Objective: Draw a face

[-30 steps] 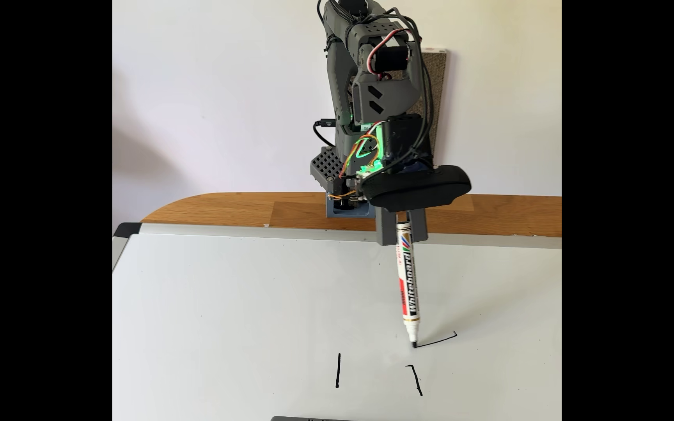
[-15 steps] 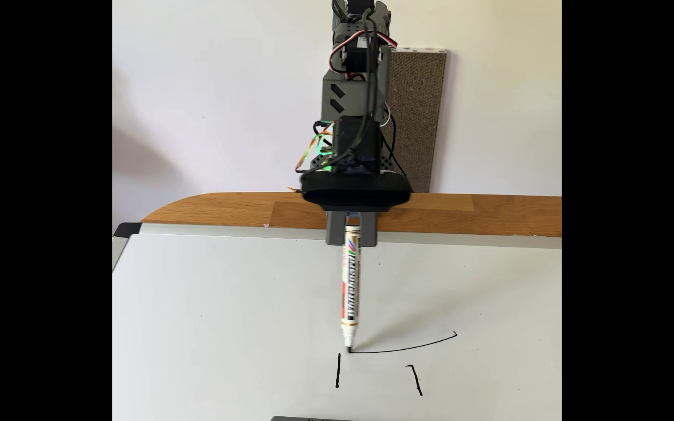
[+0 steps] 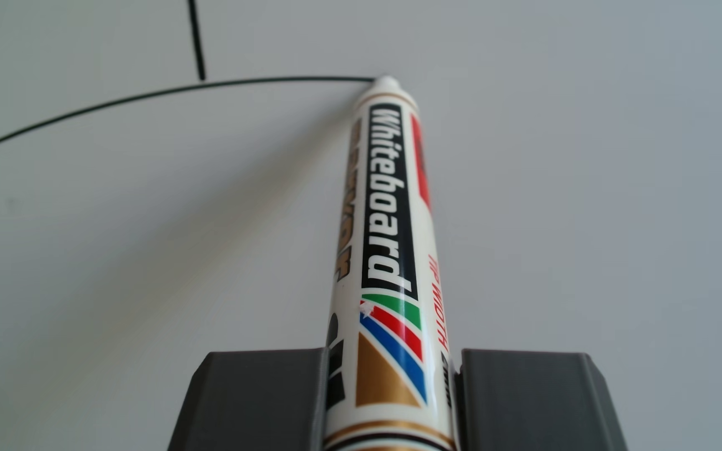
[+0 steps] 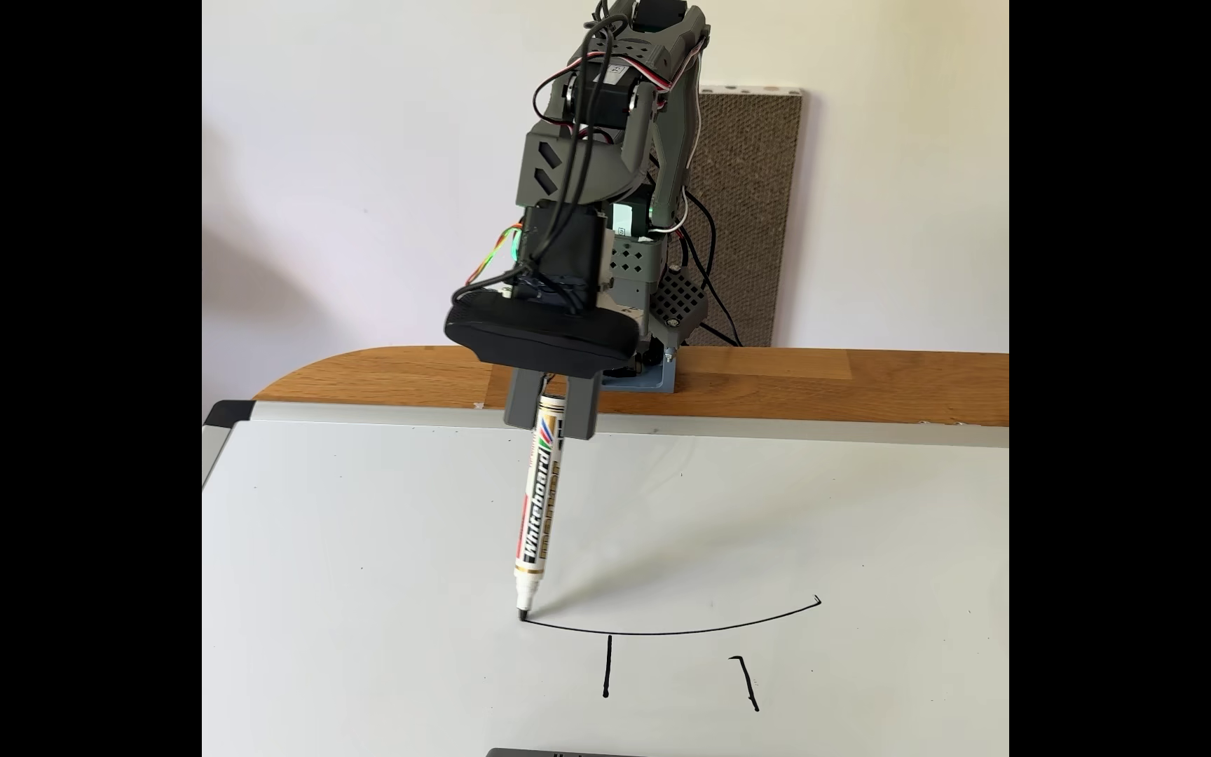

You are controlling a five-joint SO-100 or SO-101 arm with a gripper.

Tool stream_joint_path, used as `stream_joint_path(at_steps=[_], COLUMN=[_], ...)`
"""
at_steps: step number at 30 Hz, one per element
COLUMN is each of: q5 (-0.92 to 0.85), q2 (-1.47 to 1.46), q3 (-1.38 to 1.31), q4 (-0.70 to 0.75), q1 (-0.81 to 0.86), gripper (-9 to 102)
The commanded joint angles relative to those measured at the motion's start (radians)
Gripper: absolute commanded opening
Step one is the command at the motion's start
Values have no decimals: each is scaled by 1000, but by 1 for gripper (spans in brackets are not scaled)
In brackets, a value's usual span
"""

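The whiteboard (image 4: 384,524) lies flat across the wooden table (image 4: 399,375), and the arm (image 4: 588,189) leans out over it from the far edge. Its gripper (image 4: 550,422) has both grey jaws clamped on the marker (image 4: 538,509), tip down and touching the board. And the face (image 4: 668,627)? It sits at the near part of the board: one long curved line like a mouth, plus two short upright strokes (image 4: 608,666) just beside it, seen in the fixed view. In the other view the marker (image 3: 387,243) meets that curve's end. Judging by this, mouth and eyes look drawn; an outline may remain.
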Motion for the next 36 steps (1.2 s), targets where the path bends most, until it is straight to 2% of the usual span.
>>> stream_joint_path(at_steps=[1, 15, 25, 32, 36], q5=[-8, -5, -5, 12, 12], q2=[29, 41, 41, 63, 156], q3=[-15, -52, -288, -460, -480], q4=[-3, -6, -2, 146, 152], q1=[26, 44, -97, -202, -212], gripper=[-1, -1, -1, -1, -1])
